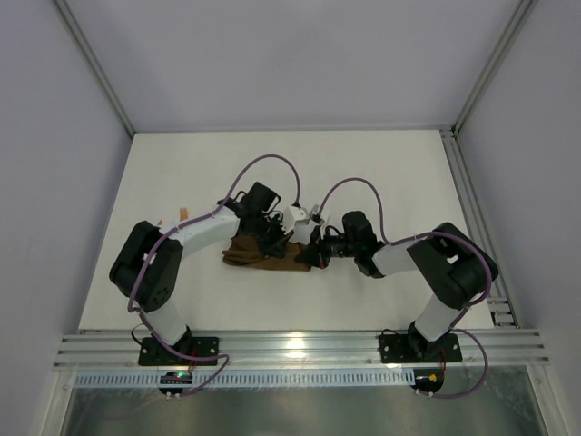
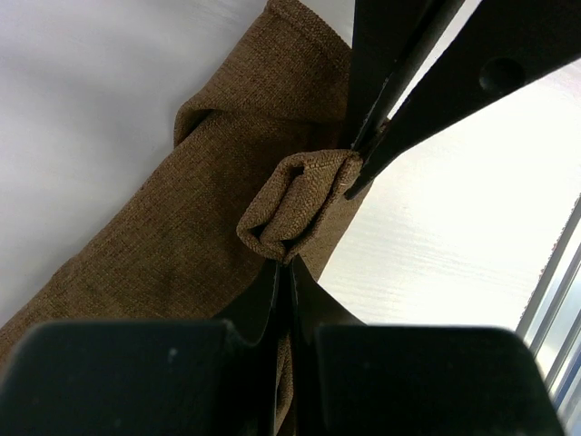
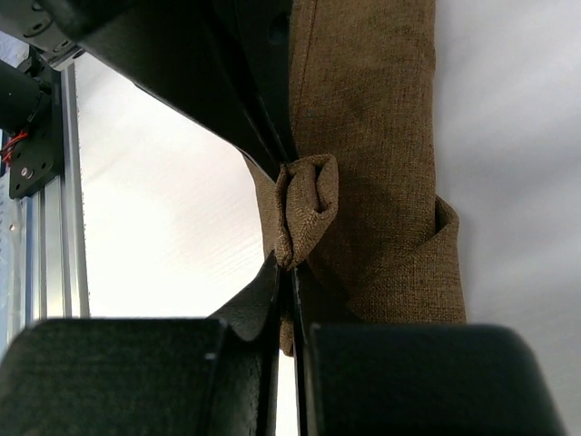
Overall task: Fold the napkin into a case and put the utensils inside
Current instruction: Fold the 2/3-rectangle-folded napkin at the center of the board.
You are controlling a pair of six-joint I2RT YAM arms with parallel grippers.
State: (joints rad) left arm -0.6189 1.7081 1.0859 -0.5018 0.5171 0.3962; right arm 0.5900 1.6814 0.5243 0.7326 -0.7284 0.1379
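Note:
The napkin (image 1: 259,257) is a dark brown cloth folded into a narrow strip at the table's middle. In the left wrist view the napkin (image 2: 182,227) runs from the lower left to the top, and a small loop (image 2: 300,204) of its edge is pulled up. My left gripper (image 2: 289,265) is shut on the near end of that loop. My right gripper (image 2: 357,173) pinches the far end. In the right wrist view my right gripper (image 3: 290,270) is shut on the napkin (image 3: 381,109), with the left gripper's fingers (image 3: 259,136) opposite. A small orange-tan utensil (image 1: 182,213) lies just behind the left forearm.
An aluminium rail (image 1: 300,347) runs along the near edge, by the arm bases. Another rail (image 1: 465,209) borders the table's right side. White walls and slanted frame posts close in the back and both sides.

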